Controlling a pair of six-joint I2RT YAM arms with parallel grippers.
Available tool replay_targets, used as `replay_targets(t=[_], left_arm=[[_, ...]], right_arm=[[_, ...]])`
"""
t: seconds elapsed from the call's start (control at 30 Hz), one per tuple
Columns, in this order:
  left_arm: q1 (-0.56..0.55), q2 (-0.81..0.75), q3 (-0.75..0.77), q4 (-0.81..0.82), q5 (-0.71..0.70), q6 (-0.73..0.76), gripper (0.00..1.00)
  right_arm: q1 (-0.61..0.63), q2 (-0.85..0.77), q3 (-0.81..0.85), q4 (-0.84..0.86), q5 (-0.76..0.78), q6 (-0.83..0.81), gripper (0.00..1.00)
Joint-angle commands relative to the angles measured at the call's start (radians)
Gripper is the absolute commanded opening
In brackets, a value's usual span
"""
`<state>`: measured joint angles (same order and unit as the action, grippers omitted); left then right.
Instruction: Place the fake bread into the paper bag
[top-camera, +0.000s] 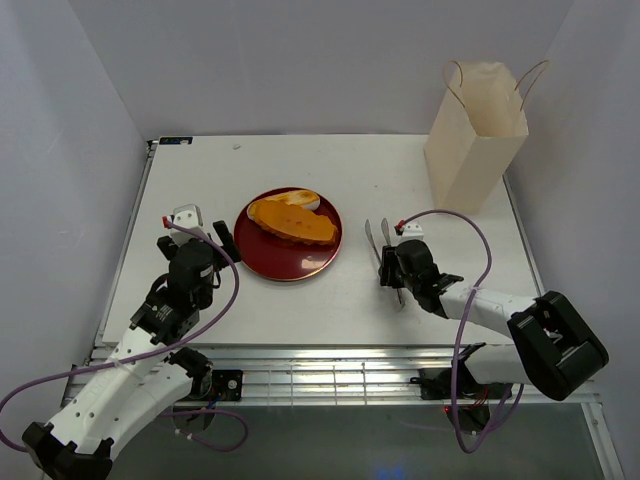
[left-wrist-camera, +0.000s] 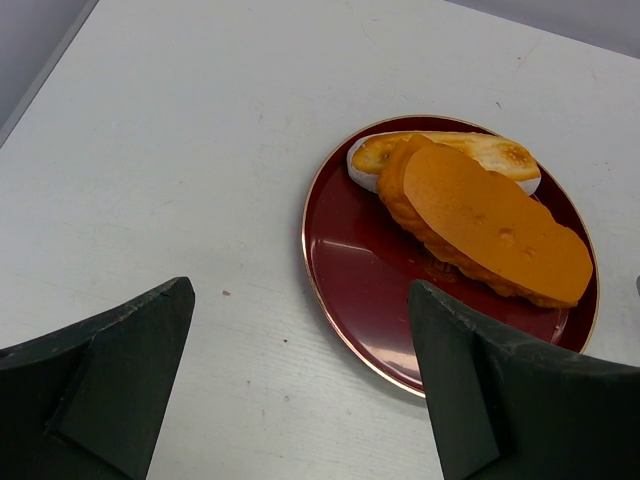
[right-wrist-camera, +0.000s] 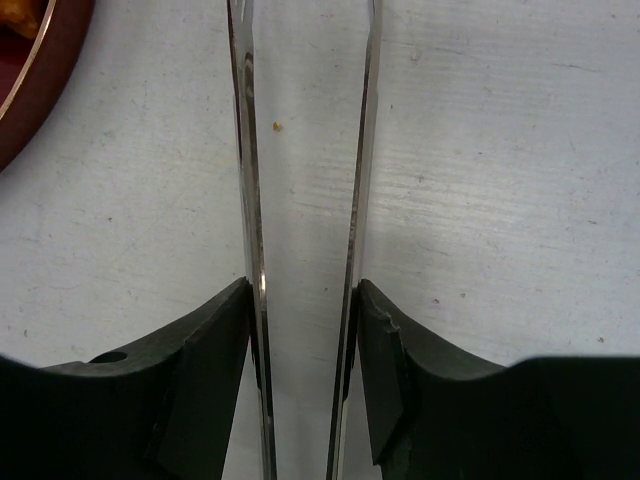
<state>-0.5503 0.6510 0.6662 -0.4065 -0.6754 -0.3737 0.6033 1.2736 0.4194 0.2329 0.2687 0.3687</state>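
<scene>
- Top external view: the fake bread (top-camera: 293, 218) is seen lying on a dark red plate (top-camera: 285, 262) at mid-table. It is well apart from the paper bag (top-camera: 478, 140), which stands upright at the far right corner, and the bag's inside cannot be made out.
- Left wrist view: an orange slice (left-wrist-camera: 495, 225) is laid over a paler piece (left-wrist-camera: 375, 152), most of which is in view.
- The left gripper (left-wrist-camera: 300, 295) is held spread just beside the plate, with nothing between its fingers.
- Right wrist view: the metal tongs (right-wrist-camera: 247, 180) are pinched by the right gripper (right-wrist-camera: 302, 300). Their tips are cut off by the top edge, and only a sliver of the plate shows at the corner.
</scene>
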Motion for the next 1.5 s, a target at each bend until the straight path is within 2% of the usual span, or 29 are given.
replay_targets(t=[0.0, 0.13, 0.2, 0.3, 0.6, 0.63, 0.67, 0.7, 0.73, 0.77, 0.83, 0.87, 0.93, 1.0, 1.13, 1.33, 1.47], left_arm=[[-0.003, -0.004, -0.007, 0.018, 0.010, 0.009, 0.98], [-0.003, -0.007, -0.008, 0.020, 0.010, 0.010, 0.98], [-0.003, -0.008, -0.008, 0.020, 0.010, 0.010, 0.98], [-0.003, -0.010, -0.008, 0.020, 0.011, 0.010, 0.98], [-0.003, -0.017, -0.008, 0.020, 0.008, 0.010, 0.98], [-0.003, -0.019, -0.008, 0.021, 0.008, 0.010, 0.98], [-0.003, -0.019, -0.010, 0.021, 0.010, 0.010, 0.98], [-0.003, -0.019, -0.010, 0.020, 0.010, 0.010, 0.98], [-0.003, -0.021, -0.008, 0.021, 0.010, 0.010, 0.98], [-0.003, -0.021, -0.008, 0.021, 0.010, 0.009, 0.98], [-0.003, -0.022, -0.008, 0.021, 0.011, 0.009, 0.98], [-0.003, -0.025, -0.008, 0.021, 0.013, 0.009, 0.98], [-0.003, -0.028, -0.007, 0.021, 0.013, 0.009, 0.98], [-0.003, -0.031, -0.008, 0.020, 0.013, 0.009, 0.98], [-0.003, -0.040, -0.008, 0.021, 0.008, 0.009, 0.98], [-0.003, -0.056, -0.004, 0.011, -0.015, 0.002, 0.98], [-0.003, -0.082, -0.005, 0.011, -0.024, -0.005, 0.98]], right_arm=[[0.018, 0.032, 0.065, 0.002, 0.053, 0.013, 0.52], [0.027, 0.062, 0.097, -0.024, 0.066, 0.021, 0.55], [0.027, 0.076, 0.105, -0.033, 0.064, 0.022, 0.62], [0.029, 0.095, 0.117, -0.044, 0.061, 0.022, 0.65], [0.029, 0.112, 0.142, -0.061, 0.029, 0.022, 0.68], [0.029, 0.112, 0.144, -0.064, 0.020, 0.021, 0.73], [0.029, 0.113, 0.145, -0.064, 0.014, 0.019, 0.73], [0.029, 0.115, 0.151, -0.069, 0.006, 0.018, 0.81], [0.029, 0.115, 0.154, -0.073, 0.006, 0.019, 0.82], [0.029, 0.113, 0.157, -0.079, 0.004, 0.019, 0.91], [0.029, 0.116, 0.171, -0.096, -0.003, 0.013, 0.93], [0.029, 0.115, 0.176, -0.104, -0.005, 0.013, 0.98], [0.029, 0.107, 0.189, -0.127, 0.000, 0.009, 0.98], [0.029, 0.086, 0.208, -0.155, 0.003, 0.003, 0.90], [0.029, 0.021, 0.295, -0.231, 0.029, -0.053, 0.90], [0.029, -0.072, 0.536, -0.420, 0.127, -0.157, 0.90], [0.029, -0.178, 0.564, -0.434, 0.190, -0.143, 0.90]])
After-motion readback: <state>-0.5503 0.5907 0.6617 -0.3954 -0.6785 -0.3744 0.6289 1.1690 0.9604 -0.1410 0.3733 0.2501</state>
